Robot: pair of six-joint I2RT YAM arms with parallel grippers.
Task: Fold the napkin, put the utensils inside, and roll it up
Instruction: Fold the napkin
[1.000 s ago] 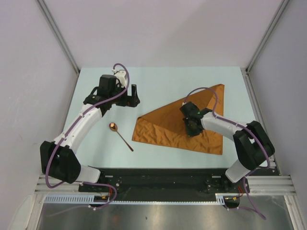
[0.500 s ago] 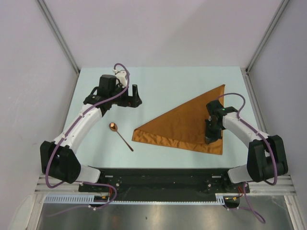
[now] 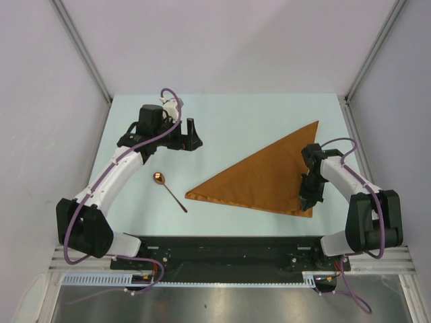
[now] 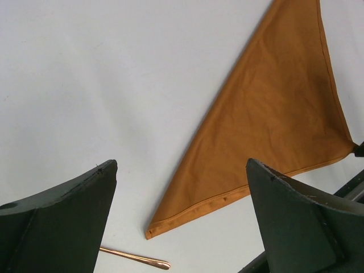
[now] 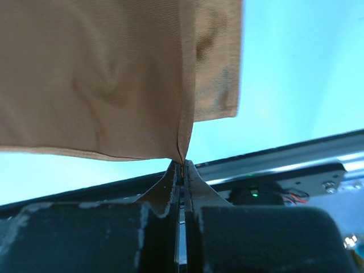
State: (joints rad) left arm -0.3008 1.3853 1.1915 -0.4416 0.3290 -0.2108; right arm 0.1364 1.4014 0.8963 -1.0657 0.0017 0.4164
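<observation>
Napkin [image 3: 266, 178] is spread as a flat folded triangle on the right of the bench [image 3: 229, 114]. Its near-right corner is pinched in the closed right pincer [image 3: 307, 204], possibly lifted a little. Left pincer [image 3: 188, 138] is held wide open and empty over bare bench. Spoon [image 3: 168, 190] is seen apart from the napkin's left tip.

L end effector [image 3: 191, 136] jaws spread wide, arm extended fwd; R end effector [image 3: 310, 200] jaws pressed together, elbow back.
</observation>
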